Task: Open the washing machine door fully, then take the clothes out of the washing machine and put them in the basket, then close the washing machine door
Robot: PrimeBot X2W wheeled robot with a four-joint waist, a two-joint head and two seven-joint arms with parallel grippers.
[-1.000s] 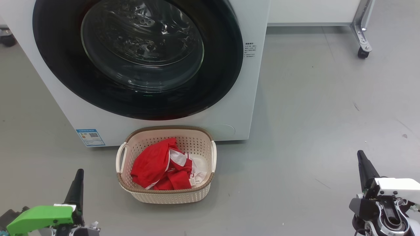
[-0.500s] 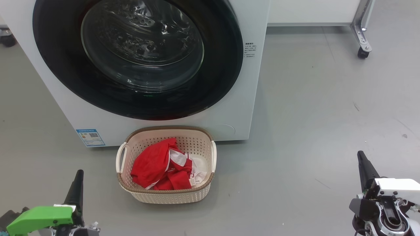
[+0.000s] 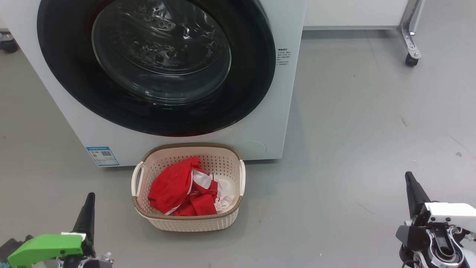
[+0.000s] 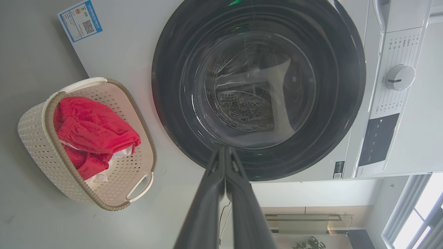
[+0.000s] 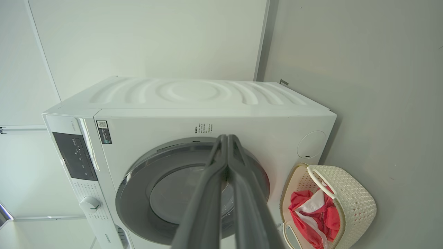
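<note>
**Door shut, red clothes in the basket**

We see the washing machine [image 3: 284,123] with its door [image 3: 249,74] closed flat against the white front, the glossy black rim ringing the clear glass centre. The basket [image 3: 193,223] stands on the grey floor [image 3: 353,130] just in front of the machine, below the door. The clothes [image 3: 173,186] lie bunched inside it, red toward its left and white toward its right. Our left fingers [image 3: 86,216] sit at the lower left of the head view, apart from the basket and pressed together with nothing between them. The left wrist view shows them meeting tip to tip. Our right fingers [image 3: 412,190] are at the lower right over bare floor, well apart from the basket, likewise closed tight and empty.
</note>
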